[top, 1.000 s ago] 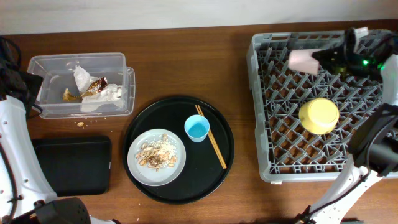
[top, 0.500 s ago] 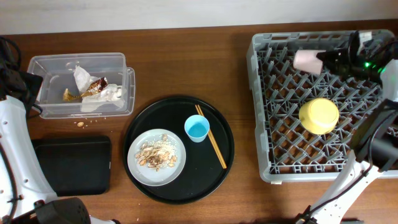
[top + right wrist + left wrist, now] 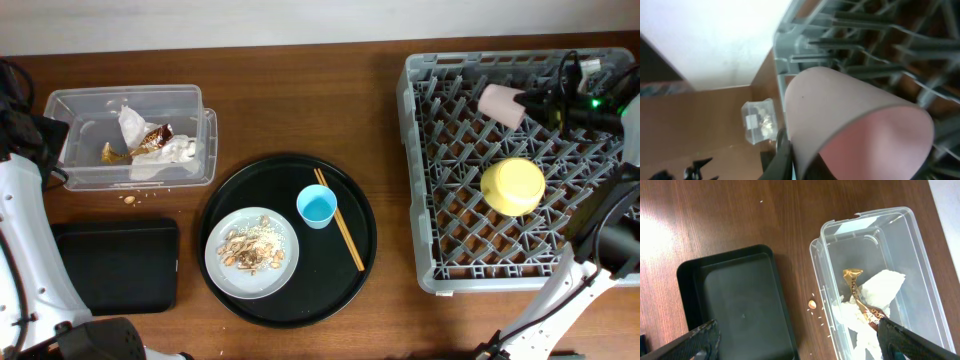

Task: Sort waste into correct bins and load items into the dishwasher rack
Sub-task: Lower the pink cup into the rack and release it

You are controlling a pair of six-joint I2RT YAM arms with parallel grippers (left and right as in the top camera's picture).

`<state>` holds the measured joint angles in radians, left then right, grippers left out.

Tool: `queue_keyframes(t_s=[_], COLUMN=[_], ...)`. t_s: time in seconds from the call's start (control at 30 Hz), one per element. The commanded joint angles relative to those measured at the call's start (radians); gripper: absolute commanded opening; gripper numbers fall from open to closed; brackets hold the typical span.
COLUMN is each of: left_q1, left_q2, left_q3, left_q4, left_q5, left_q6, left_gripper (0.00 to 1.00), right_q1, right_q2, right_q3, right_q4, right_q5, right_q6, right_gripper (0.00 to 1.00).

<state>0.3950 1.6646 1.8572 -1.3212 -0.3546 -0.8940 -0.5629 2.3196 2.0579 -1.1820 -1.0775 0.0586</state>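
as pink cup [image 3: 497, 103] is tilted, claw [image 3: 530, 105] holds it.

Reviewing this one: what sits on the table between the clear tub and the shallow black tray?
A few food crumbs on the table, between the clear tub and the black tray; the left wrist view shows it best.

Count: one rack [image 3: 440, 200]. Two cups: pink cup [image 3: 497, 103] in it, blue cup [image 3: 317, 206] left of it. One yellow bowl [image 3: 512, 186], one plate [image 3: 213, 245], two chopsticks [image 3: 340, 225], one clear tub [image 3: 90, 105]. Two black trays: rectangular tray [image 3: 115, 265], round tray [image 3: 300, 290].
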Motion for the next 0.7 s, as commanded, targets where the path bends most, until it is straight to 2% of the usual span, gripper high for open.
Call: queue_keyframes(t_s=[0.0, 0.03, 0.07, 0.1, 0.17, 0.27, 0.33, 0.43, 0.53, 0.67], left_q1=[0.003, 0.003, 0.003, 0.003, 0.003, 0.003, 0.003, 0.003, 0.003, 0.003], left_q2=[0.005, 0.005, 0.005, 0.005, 0.005, 0.005, 0.005, 0.005, 0.005, 0.005], left_q3=[0.002, 0.002, 0.002, 0.002, 0.002, 0.002, 0.002, 0.002, 0.002, 0.002], left_q4=[-0.001, -0.001, -0.001, -0.001, -0.001, -0.001, -0.001, -0.001, -0.001, -0.001], left_q5=[-0.007, -0.007, -0.007, -0.007, -0.007, -0.007, -0.007, -0.007, -0.007, -0.007], left_q6=[-0.006, -0.006, -0.006, -0.006, -0.006, -0.006, -0.006, -0.006, -0.006, -0.006], left_gripper=[0.99, 0.99, 0.99, 0.99, 0.99, 0.99, 0.99, 0.99, 0.99, 0.99], right_q1=[-0.021, -0.021, -0.021, -0.02, -0.02, -0.019, -0.01, 0.031, 0.068, 0.072], right_q2=[0.007, 0.006, 0.006, 0.006, 0.005, 0.005, 0.005, 0.006, 0.019, 0.069], right_q3=[-0.011, -0.01, -0.01, -0.01, -0.01, -0.01, -0.01, -0.011, -0.011, -0.011], right_q4=[-0.034, -0.039, -0.042, -0.043, -0.046, -0.022, 0.017, 0.074, 0.193, 0.211], right_q5=[0.307, 0.307, 0.307, 0.298, 0.142, -0.163, -0.268, -0.32, -0.258, -0.25], right_q6=[0.002, 0.002, 0.002, 0.002, -0.023, -0.055, -0.054, -0.053, 0.057, 0.067], right_gripper=[0.25, 0.28, 0.26, 0.19, 0.11, 0.07, 0.06, 0.04, 0.05, 0.05])
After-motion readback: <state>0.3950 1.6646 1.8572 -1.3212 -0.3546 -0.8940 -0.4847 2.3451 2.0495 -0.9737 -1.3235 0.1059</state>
